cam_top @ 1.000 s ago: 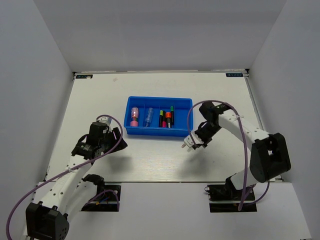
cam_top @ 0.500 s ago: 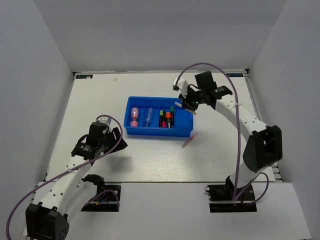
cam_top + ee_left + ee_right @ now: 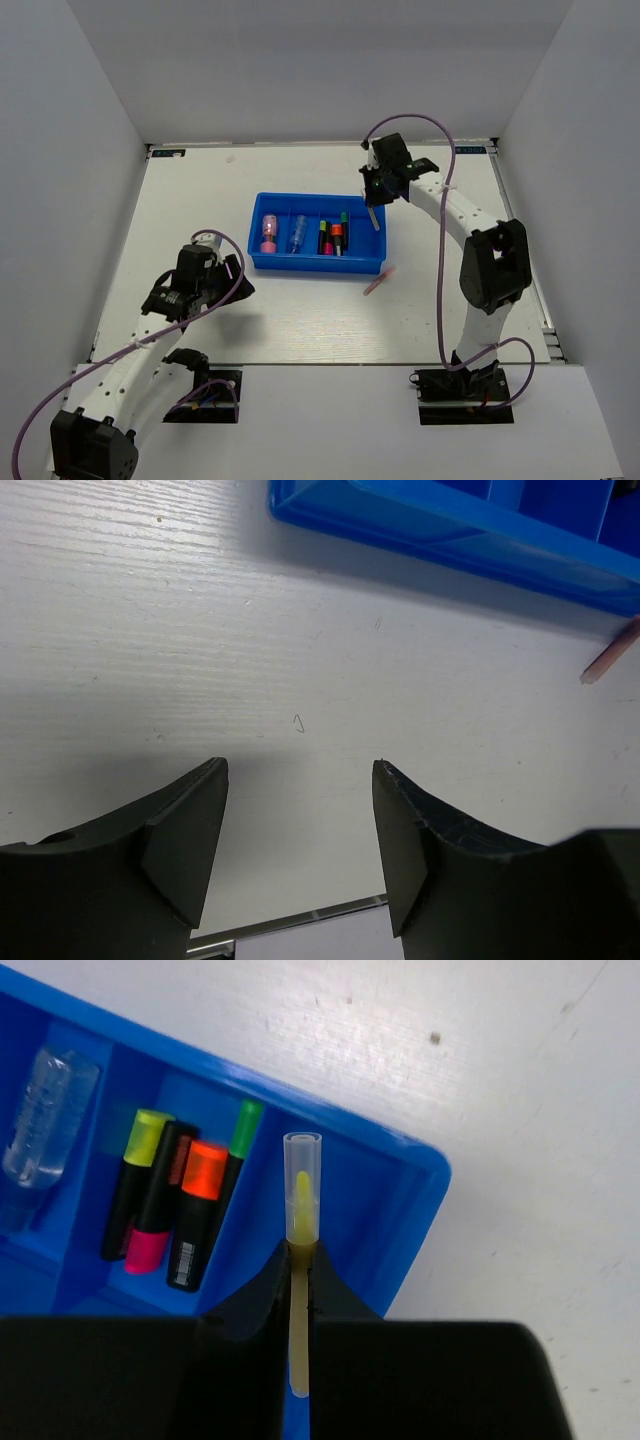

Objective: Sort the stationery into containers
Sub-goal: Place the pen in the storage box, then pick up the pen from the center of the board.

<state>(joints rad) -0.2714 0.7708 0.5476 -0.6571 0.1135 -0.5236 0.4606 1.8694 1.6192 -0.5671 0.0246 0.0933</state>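
The bright-blue tray (image 3: 262,203) sits mid-table; it shows in the right wrist view (image 3: 420,1185) too. My right gripper (image 3: 301,1260) is shut on a thin pale yellow stick (image 3: 301,1195) and holds it over the tray's rightmost compartment; in the top view it (image 3: 374,205) hangs above the tray's right end. Black markers with yellow, pink, orange and green ends (image 3: 185,1195) lie in the neighbouring compartment. A clear-blue tube (image 3: 45,1110) and a pink tube (image 3: 269,233) lie further left. A pale pink stick (image 3: 379,281) lies on the table in front of the tray. My left gripper (image 3: 300,830) is open and empty, low over the table.
White walls enclose the table on three sides. The pink stick also shows in the left wrist view (image 3: 610,651), beside the tray's front wall (image 3: 450,535). Purple cables loop over both arms.
My right gripper picked the yellow stick from the table in front of the tray, rose, and moved it back over the tray's right end. The pink stick stayed. The left arm is still.
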